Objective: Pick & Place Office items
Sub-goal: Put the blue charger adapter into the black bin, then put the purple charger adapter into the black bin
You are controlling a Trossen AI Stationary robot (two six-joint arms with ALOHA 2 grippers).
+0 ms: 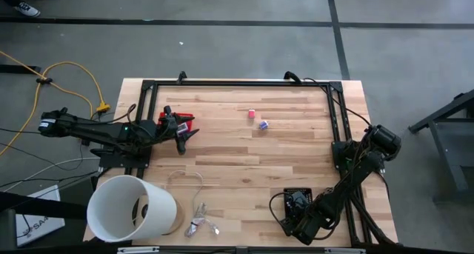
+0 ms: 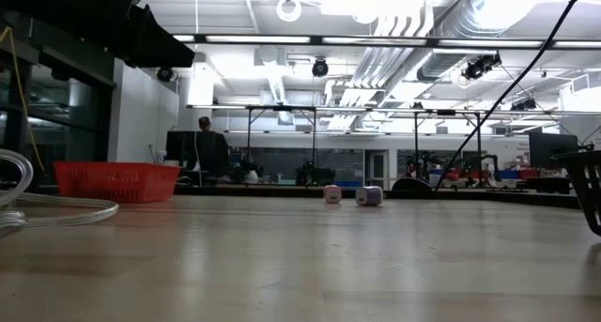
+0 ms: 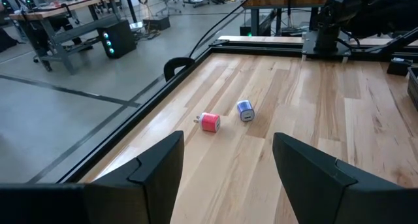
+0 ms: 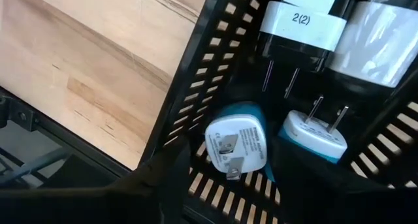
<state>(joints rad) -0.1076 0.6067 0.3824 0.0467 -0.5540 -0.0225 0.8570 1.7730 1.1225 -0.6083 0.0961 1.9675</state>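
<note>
The pink block (image 1: 251, 114) and the purple block (image 1: 262, 124) are lying side by side on the bare far-middle tabletop (image 1: 244, 161), well apart from both my arms; they are looking like small wall plugs, and I am judging them light, stiff and smooth-sided, likely to skid, so pinching across the flat sides should serve best. My left gripper (image 3: 225, 165) is hanging near the left edge with its fingers standing apart and nothing between them, pointing across at the two. My right gripper (image 4: 228, 185) is hovering over the black basket (image 1: 300, 202) at the near right, fingers apart, with a teal plug (image 4: 238, 149) lying loose below among other plugs. Only the right wrist view is showing the basket's contents; the high view is giving just a dark square. The low view is showing a red basket (image 2: 115, 180) and a person standing in the room behind, while the white tub (image 1: 133, 208) is showing only from above.
</note>
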